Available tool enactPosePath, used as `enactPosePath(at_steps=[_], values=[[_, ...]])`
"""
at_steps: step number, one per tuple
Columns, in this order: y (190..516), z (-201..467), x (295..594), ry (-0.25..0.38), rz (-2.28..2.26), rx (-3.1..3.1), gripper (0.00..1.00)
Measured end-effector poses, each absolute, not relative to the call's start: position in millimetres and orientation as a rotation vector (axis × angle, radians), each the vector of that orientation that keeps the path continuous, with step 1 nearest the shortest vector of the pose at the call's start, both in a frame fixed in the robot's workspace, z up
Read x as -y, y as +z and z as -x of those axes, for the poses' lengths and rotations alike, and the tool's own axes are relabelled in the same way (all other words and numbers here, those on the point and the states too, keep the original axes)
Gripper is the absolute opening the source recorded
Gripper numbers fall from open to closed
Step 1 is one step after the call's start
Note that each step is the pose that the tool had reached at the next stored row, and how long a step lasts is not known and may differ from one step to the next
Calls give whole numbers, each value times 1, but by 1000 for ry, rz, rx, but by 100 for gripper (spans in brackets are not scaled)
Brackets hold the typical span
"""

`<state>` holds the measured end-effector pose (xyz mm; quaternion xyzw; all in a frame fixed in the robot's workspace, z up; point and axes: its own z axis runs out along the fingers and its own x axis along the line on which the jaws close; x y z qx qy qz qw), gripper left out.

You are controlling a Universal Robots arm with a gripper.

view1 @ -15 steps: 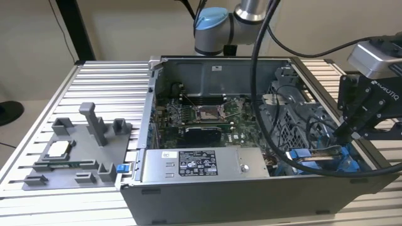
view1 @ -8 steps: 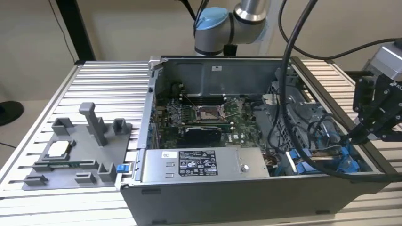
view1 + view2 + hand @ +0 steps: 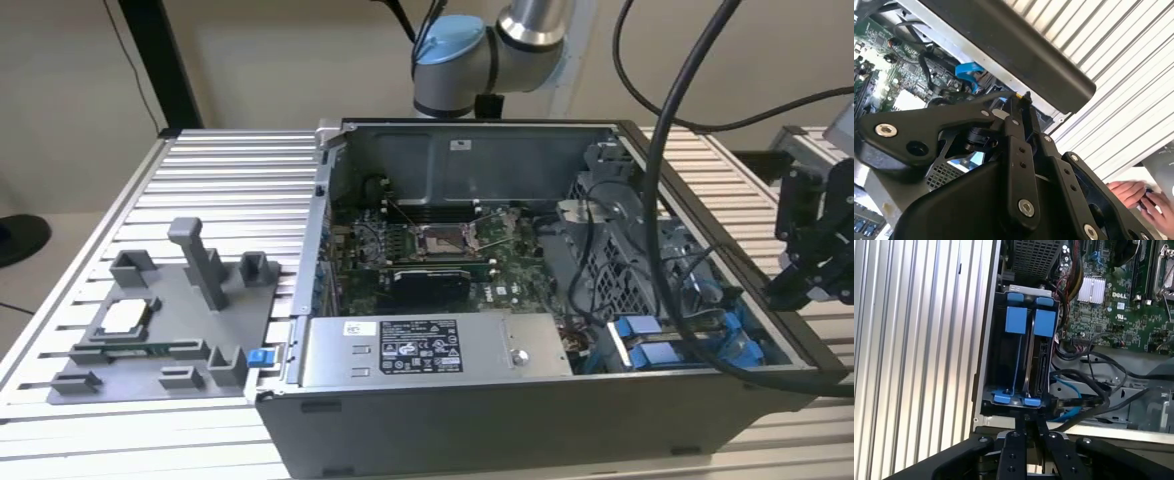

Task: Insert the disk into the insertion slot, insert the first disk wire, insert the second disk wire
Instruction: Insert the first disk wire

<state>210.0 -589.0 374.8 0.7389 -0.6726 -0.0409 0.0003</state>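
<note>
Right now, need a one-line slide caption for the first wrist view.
End effector close to one end of the blue-railed insertion slot, cables and motherboard beside it.

Big dark grey computer case point(image 3: 534, 420) sitting open on a ribbed metal table point(image 3: 227, 180). Inside the case, a grey power supply box point(image 3: 427, 350) with a black-and-white sticker sits along the wall nearest the exterior camera. Further into the case is the green motherboard point(image 3: 521, 290) with a square silver processor socket point(image 3: 441, 238). The first wrist view catches a finned heat sink point(image 3: 1091, 290) in there too. Just outside the case, on the exterior view's left, there's a grey plastic holder point(image 3: 187, 320) with upright posts.
</note>
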Motion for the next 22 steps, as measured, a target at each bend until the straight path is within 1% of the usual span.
enactPosePath(at_steps=[13, 22], values=[[373, -218, 591, -130, -2320, 2112, 0], [372, -183, 591, -123, -2324, 2115, 0]])
